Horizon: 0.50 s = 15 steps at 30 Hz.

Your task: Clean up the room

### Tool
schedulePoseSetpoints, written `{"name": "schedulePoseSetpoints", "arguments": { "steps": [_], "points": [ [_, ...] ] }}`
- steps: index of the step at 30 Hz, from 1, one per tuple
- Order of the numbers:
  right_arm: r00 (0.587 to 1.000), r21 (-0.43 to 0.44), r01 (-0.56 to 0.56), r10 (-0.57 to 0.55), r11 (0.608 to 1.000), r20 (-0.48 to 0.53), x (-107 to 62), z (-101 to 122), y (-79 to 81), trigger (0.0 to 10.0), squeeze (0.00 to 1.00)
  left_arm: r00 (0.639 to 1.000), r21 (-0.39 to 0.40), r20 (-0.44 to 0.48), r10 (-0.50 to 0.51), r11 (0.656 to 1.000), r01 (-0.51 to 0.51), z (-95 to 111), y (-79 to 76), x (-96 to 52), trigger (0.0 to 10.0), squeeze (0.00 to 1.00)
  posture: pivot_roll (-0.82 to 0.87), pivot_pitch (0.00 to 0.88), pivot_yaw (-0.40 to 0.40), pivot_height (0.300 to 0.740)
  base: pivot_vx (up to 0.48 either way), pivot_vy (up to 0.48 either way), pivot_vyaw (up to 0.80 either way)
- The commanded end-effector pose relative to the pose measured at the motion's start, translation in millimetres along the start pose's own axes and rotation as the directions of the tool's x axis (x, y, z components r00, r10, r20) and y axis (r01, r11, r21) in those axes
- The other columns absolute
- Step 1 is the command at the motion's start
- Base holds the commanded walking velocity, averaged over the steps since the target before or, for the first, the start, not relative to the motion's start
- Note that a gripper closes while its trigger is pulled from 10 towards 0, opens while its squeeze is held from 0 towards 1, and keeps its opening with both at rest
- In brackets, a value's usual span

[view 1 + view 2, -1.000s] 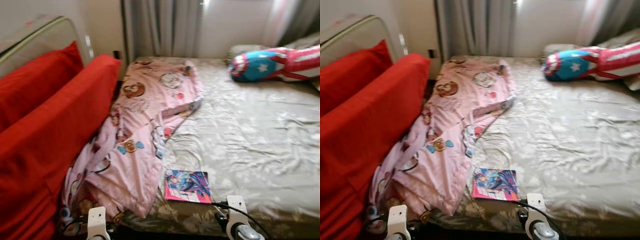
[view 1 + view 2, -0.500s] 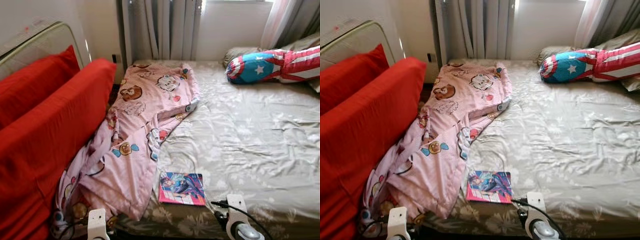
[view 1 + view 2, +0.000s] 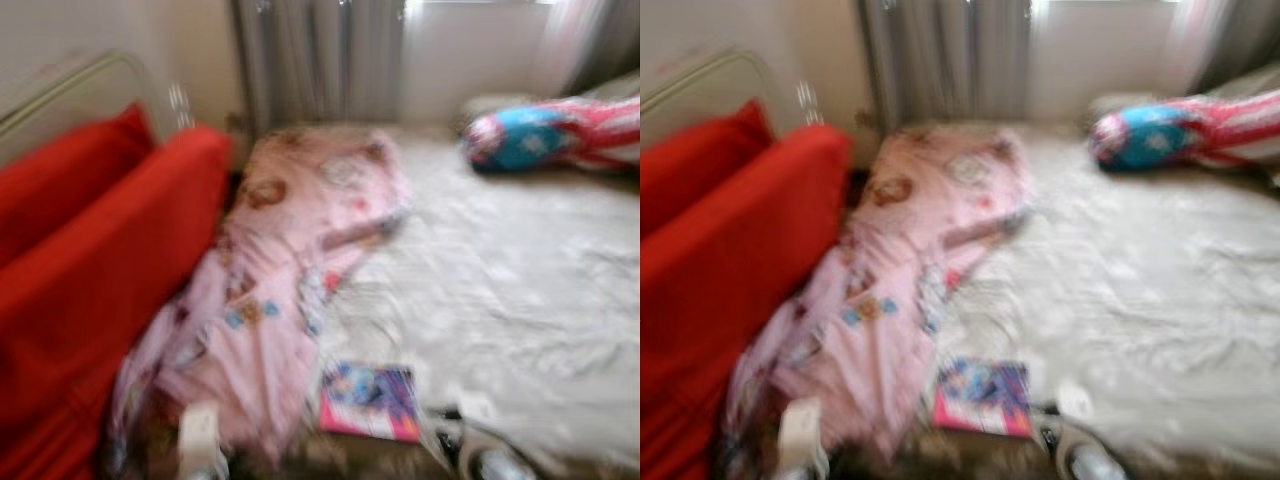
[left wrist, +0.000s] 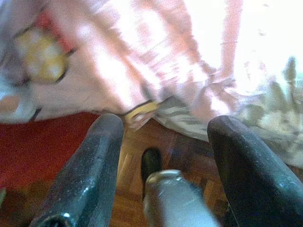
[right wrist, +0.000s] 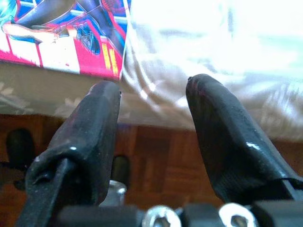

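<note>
A pink cartoon-print blanket (image 3: 290, 260) lies crumpled along the left side of the bed (image 3: 520, 290) and spills over its near corner. A pink and blue comic book (image 3: 372, 400) rests flat near the bed's front edge. A blue, red and white star pillow (image 3: 545, 135) lies at the far right. My left gripper (image 4: 165, 137) hangs open below the blanket's drooping edge (image 4: 142, 61), above the wooden floor. My right gripper (image 5: 154, 92) is open too, just in front of the bed edge, with the comic book (image 5: 66, 28) close beyond its fingers.
A red sofa (image 3: 100, 280) with a red cushion stands tight against the bed's left side. Grey curtains (image 3: 320, 60) hang behind the bed. Wooden floor (image 5: 156, 156) shows below the bed's front edge. The head views are blurred.
The head views have shifted slightly and turned blurry, so the camera has moved. Blanket, comic book and pillow lie where they were.
</note>
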State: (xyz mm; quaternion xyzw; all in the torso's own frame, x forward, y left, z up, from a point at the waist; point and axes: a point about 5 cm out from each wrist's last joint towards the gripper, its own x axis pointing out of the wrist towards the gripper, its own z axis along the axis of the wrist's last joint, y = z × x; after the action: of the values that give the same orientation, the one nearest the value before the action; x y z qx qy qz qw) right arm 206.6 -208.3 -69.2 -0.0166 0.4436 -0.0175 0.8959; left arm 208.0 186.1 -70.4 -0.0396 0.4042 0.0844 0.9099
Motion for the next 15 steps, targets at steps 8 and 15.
{"name": "schedulePoseSetpoints", "arguments": {
  "steps": [8, 15],
  "points": [
    [0.998, 0.007, -0.045, 0.045, 0.999, 0.045, 2.2, 9.9, 14.2, 10.0, 0.0, 0.999, 0.021, -0.037, 0.025, 0.999, -0.024, -12.9, 12.8, -3.3, 10.0, 0.0, -0.06, 0.0, -0.014, 0.74, 0.0, 0.0, 0.37],
    [0.994, 0.023, -0.054, 0.051, 0.998, 0.101, 1.6, 13.4, 15.5, 10.0, 0.0, 1.0, 0.025, 0.015, 0.001, 1.0, -0.001, -9.2, 12.3, -3.7, 10.0, 0.0, -0.06, 0.0, -0.007, 0.74, 0.0, 0.0, 0.0]
  ]
}}
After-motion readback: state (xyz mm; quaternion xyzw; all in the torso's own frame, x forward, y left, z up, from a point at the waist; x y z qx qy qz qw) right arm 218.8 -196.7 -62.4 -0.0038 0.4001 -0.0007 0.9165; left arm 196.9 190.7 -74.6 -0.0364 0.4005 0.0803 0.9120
